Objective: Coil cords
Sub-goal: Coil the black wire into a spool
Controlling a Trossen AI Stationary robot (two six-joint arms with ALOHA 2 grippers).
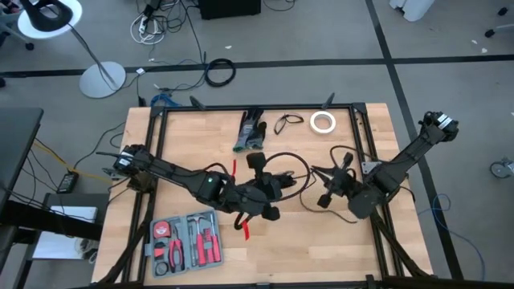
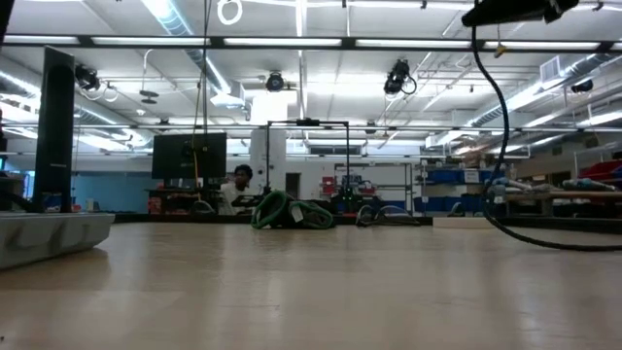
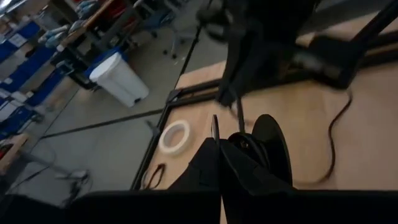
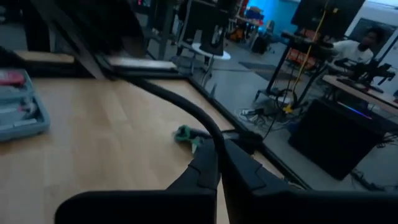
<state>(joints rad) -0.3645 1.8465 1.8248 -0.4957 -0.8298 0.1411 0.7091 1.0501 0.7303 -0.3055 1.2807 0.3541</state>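
Both grippers (image 1: 271, 195) (image 1: 325, 197) clamp cord (image 1: 293, 160), one end on the table.

Two arms, dark matte black, slim jointed links with rounded joint housings. Left arm (image 1: 173, 172): small green light on mid-link housing, pale connector block at base end. Right arm (image 1: 397, 168): pale fittings at base end. Wrist views: black angular wedge-shaped fingers (image 3: 239, 165), smooth faces.

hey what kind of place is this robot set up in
Most likely a robotics lab or workshop: a wooden worktable with a tray of hand tools, cables across the grey floor, and beyond it monitors, shelving and a person at a desk.
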